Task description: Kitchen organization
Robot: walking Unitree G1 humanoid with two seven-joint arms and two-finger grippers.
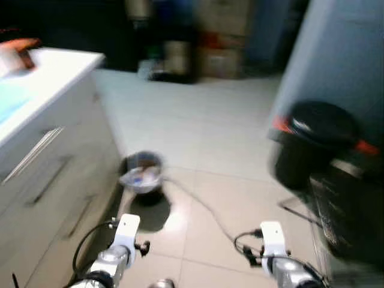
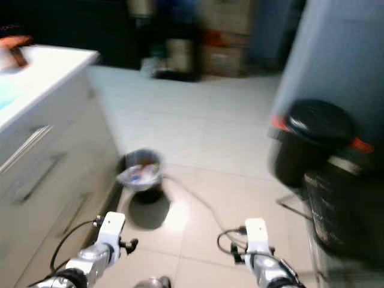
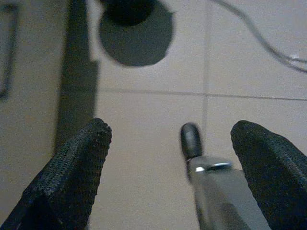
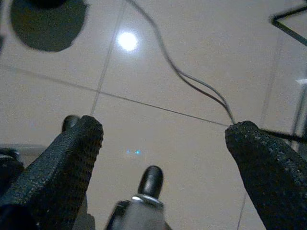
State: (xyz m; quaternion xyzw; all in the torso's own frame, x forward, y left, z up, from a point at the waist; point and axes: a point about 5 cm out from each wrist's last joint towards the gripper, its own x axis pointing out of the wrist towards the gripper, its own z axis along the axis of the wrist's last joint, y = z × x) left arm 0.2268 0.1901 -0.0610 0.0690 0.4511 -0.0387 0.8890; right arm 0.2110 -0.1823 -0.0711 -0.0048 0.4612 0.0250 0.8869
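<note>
The picture is blurred. A white counter (image 1: 54, 72) with drawers runs along my left, and a small orange-topped item (image 1: 18, 51) sits on its far end. My left gripper (image 3: 170, 132) hangs low over the tiled floor, open, with nothing between its fingers. My right gripper (image 4: 165, 129) also hangs over the floor, open and empty. Both silver wrists (image 1: 126, 231) (image 1: 271, 237) show at the bottom of the eye views.
A small bin lined with a plastic bag (image 1: 142, 174) stands on the floor by the cabinet base. A thin cable (image 1: 201, 204) runs from it across the tiles. A black lidded bin with orange trim (image 1: 315, 141) and a dark rack (image 1: 351, 210) stand at the right. Boxes (image 1: 219, 42) are stacked far back.
</note>
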